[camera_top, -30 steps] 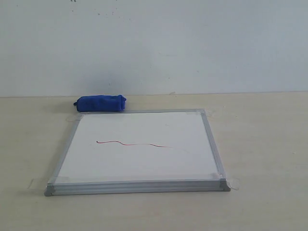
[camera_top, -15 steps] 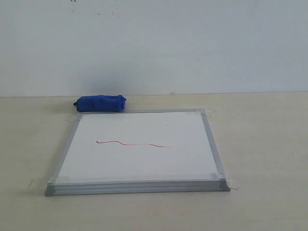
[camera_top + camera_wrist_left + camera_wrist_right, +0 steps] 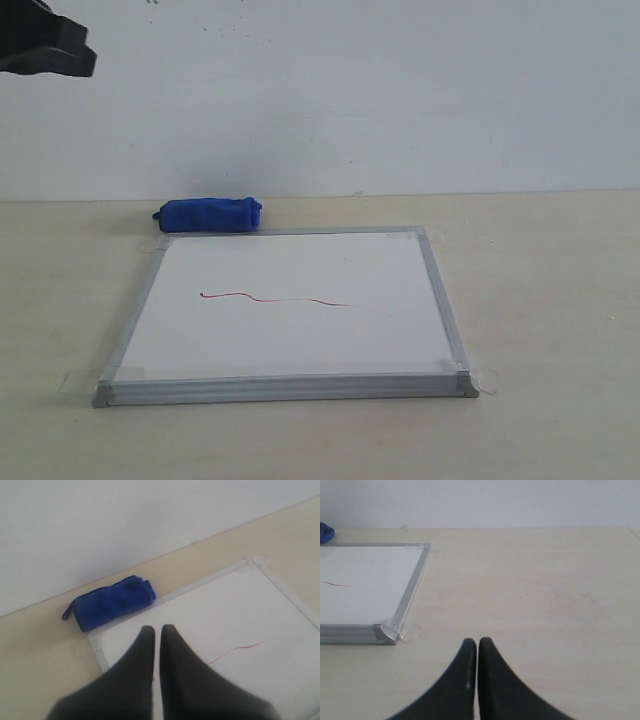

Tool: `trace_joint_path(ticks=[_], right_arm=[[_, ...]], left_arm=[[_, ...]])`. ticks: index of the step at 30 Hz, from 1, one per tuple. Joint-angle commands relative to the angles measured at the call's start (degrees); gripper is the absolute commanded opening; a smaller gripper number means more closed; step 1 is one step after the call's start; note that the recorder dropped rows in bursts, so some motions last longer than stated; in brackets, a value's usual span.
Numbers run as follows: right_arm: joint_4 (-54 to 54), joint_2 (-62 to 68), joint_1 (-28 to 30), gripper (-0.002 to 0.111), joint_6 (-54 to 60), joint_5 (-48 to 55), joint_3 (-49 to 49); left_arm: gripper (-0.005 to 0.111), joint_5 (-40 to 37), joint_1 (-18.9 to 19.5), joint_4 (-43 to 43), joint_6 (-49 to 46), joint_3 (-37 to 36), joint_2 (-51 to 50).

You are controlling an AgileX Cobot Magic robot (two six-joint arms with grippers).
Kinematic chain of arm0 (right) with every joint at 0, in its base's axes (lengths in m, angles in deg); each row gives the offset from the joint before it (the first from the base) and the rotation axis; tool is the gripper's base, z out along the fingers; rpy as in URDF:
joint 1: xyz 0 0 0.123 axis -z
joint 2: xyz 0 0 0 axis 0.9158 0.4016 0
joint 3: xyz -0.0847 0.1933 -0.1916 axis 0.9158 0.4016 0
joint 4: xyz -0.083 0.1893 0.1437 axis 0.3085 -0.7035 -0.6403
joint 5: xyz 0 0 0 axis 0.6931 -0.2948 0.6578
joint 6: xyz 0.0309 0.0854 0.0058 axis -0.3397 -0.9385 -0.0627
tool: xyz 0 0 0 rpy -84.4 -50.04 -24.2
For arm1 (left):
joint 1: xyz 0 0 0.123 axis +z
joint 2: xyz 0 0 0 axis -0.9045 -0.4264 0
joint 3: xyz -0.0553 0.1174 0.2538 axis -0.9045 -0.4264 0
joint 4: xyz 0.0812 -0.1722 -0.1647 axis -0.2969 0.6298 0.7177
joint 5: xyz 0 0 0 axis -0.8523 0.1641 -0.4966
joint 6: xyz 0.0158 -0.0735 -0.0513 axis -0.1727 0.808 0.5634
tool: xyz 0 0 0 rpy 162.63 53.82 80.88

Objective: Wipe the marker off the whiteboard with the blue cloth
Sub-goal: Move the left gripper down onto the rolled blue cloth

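Note:
The whiteboard (image 3: 290,305) lies flat on the table with a thin wavy red marker line (image 3: 275,298) across its left-middle. The rolled blue cloth (image 3: 208,215) rests on the table just past the board's far left corner. In the left wrist view my left gripper (image 3: 157,629) is shut with nothing in it, high above the board (image 3: 225,625), with the cloth (image 3: 110,602) and marker (image 3: 235,651) in sight. A dark part of the left arm (image 3: 45,45) shows at the exterior view's top left. My right gripper (image 3: 477,642) is shut and empty over bare table beside the board's corner (image 3: 385,630).
A pale wall (image 3: 400,90) rises behind the beige table (image 3: 540,300). Clear tape tabs (image 3: 487,380) hold the board's corners. In the right wrist view a sliver of the cloth (image 3: 325,532) shows at the edge.
A dark part of the left arm has come into the exterior view at the top left. The board, marker line and cloth have not moved.

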State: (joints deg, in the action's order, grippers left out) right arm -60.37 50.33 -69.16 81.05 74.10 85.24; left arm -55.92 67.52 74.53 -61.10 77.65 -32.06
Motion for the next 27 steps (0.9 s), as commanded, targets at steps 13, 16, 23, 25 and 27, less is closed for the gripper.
trace_joint_path(ticks=[13, 16, 23, 25, 27], right_arm=[[0.3, -0.3, 0.3, 0.001, 0.0, -0.3, -0.1], [0.3, -0.3, 0.3, 0.001, 0.0, -0.3, -0.1], [0.3, -0.3, 0.3, 0.001, 0.0, -0.3, -0.1], [0.3, -0.3, 0.3, 0.001, 0.0, -0.3, -0.1], [0.3, -0.3, 0.3, 0.001, 0.0, -0.3, -0.1]], left_arm=[[0.004, -21.4, -2.4, -23.3, 8.4, 53.1, -47.4], [0.004, -25.0, -3.3, -24.4, 4.0, 60.6, -53.2], [0.004, -29.2, -4.0, -23.1, -3.9, 65.6, -59.9], [0.004, -28.4, -4.0, -22.4, -4.3, 65.6, -60.8], [0.004, -28.0, -4.1, -22.2, -5.3, 65.6, -61.2]])
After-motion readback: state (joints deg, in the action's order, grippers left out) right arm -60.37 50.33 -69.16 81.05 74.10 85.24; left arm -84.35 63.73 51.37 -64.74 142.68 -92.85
